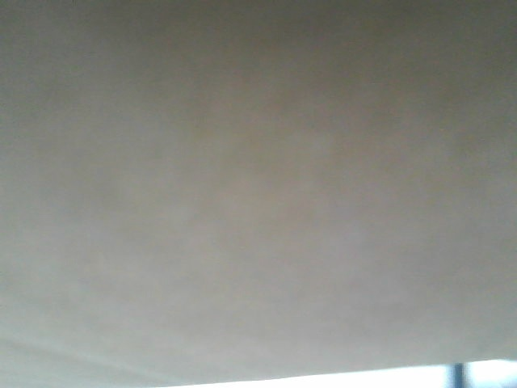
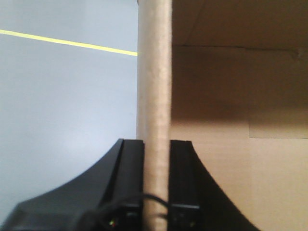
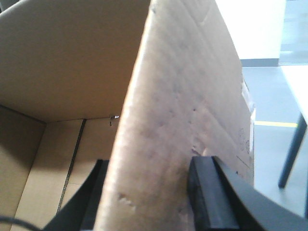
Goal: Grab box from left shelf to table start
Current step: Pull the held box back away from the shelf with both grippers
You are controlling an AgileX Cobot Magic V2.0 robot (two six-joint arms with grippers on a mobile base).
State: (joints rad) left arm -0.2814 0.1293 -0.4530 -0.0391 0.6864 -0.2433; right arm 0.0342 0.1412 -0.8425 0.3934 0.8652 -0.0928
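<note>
While the box (image 1: pixel 258 194) fills the front view as blurred brown card, the left gripper (image 2: pixel 156 149) is clamped on one upright wall of it, a black finger against each face. The right gripper (image 3: pixel 150 173) pinches another wall, one finger inside the box, one outside. Grey floor (image 2: pixel 62 96) shows beyond the box.

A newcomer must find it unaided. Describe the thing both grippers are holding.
Start from the grey floor with its yellow line: beside it rises an open box that fills the front view. The left gripper and right gripper each pinch one of its walls. It alone is brown cardboard; the floor is grey, the nearby leg dark.
</note>
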